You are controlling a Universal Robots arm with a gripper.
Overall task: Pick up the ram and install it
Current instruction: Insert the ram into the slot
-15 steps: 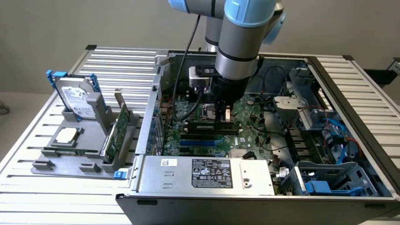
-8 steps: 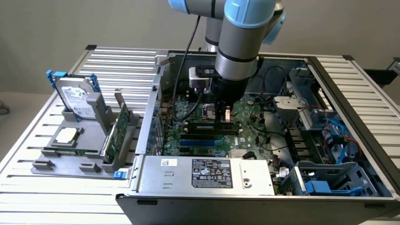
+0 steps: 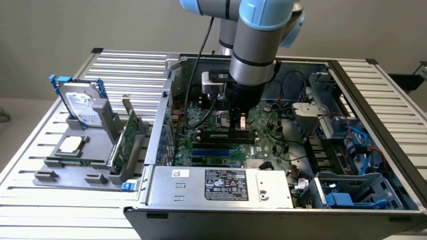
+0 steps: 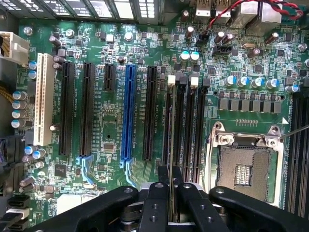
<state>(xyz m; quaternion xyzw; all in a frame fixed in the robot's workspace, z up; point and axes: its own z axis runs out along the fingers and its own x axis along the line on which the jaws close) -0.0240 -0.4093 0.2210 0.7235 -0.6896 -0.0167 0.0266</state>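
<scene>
Currently, the gripper stands inside the open computer case, low over the motherboard. Its fingers are drawn in to a narrow gap and clamp the ram, which appears edge-on as a thin strip between them. In the wrist view the edge of the ram lines up along the black memory slots. These run parallel to one another between a long black expansion slot and the open processor socket. Whether the ram is fully seated in a slot cannot be told. A blue expansion slot and a white slot lie further across the board. In the exterior view the case rests on a slatted table, with the power supply at its near edge. On the exterior view's left, outside the case, a grey holder carries a hard drive standing upright, a green expansion card on edge, and a square silver processor chip lying flat.
</scene>
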